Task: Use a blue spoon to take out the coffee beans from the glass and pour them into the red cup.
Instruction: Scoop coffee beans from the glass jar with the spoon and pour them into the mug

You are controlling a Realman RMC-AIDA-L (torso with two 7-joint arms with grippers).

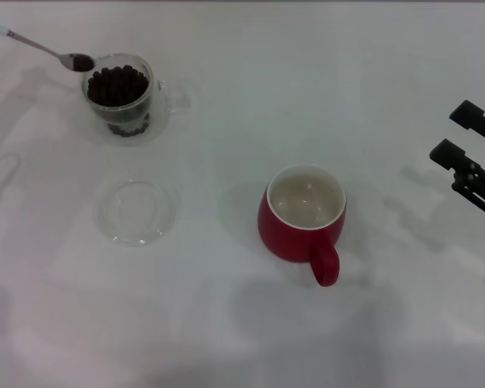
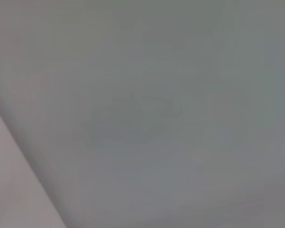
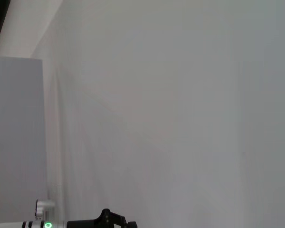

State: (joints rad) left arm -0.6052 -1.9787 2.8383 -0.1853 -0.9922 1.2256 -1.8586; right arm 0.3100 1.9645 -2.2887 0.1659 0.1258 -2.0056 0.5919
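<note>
Up in the head view's upper left corner, the blue spoon [image 1: 34,45] juts in from the frame edge, its bowl carrying a few coffee beans [image 1: 82,62] just beside the rim of the glass [image 1: 120,93], which holds a dark heap. The left pincer holding it is closed on the handle. A clear saucer [image 1: 137,211] sits below the glass on the white bench [image 1: 226,97]. The red cup [image 1: 302,222] waits empty at centre, well apart, presumably as the pouring target. At the right edge, the right pincer [image 1: 461,133] hangs parked with fingers spread, holding nothing.

Left wrist view: only blank grey surface.

Right wrist view: pale backdrop, a dark pincer at the bottom edge.
</note>
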